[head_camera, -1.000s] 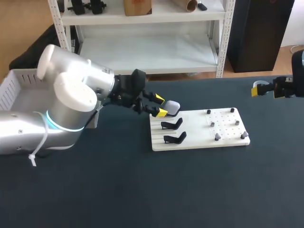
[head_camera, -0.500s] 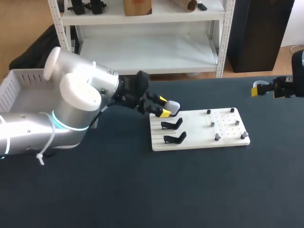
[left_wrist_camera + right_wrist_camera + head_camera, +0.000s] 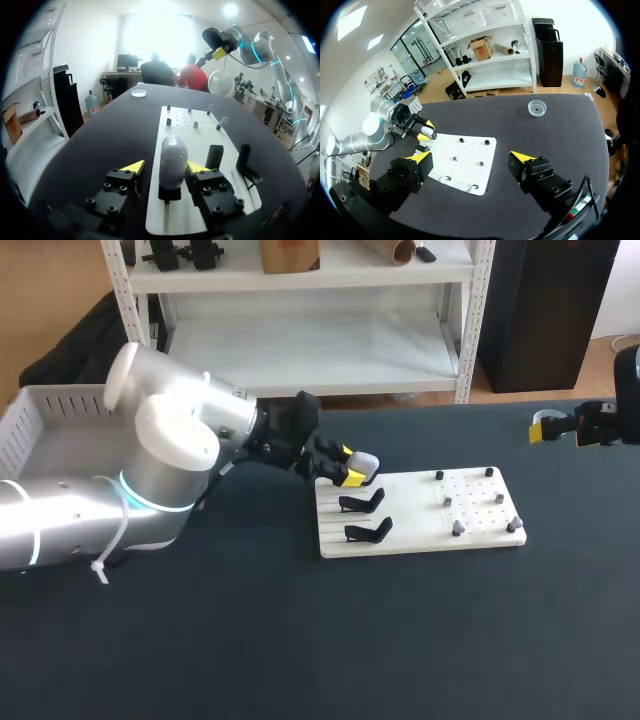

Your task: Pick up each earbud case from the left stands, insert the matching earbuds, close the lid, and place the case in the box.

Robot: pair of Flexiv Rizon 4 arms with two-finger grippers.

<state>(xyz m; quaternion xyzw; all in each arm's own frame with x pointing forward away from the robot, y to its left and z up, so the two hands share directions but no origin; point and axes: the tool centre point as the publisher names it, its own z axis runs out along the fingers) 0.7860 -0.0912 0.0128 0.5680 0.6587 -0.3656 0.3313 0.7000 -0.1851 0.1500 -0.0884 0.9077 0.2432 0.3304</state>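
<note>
A grey-white earbud case point(image 3: 368, 462) stands upright on the far black stand of the white board point(image 3: 420, 540). My left gripper point(image 3: 350, 465) is around it. In the left wrist view the case point(image 3: 172, 157) sits between the fingers of that gripper point(image 3: 165, 167): one yellow tip is close against it, while the other tip point(image 3: 133, 166) stands clearly apart, so the gripper is open. Two nearer stands point(image 3: 364, 503) point(image 3: 369, 531) are bare. Small earbuds point(image 3: 457, 528) sit on pegs on the board's right half. My right gripper point(image 3: 545, 428) point(image 3: 471, 159) hangs open at the table's right edge, holding nothing.
A white perforated box point(image 3: 40, 435) stands at the table's far left, partly behind my left arm. A small clear dish point(image 3: 537, 107) lies on the dark table beyond the board point(image 3: 470, 150). The near half of the table is bare dark cloth.
My left arm has pushed a little further right, bringing the fingers along both sides of the case, and the fingers have narrowed. The right arm has stayed still.
</note>
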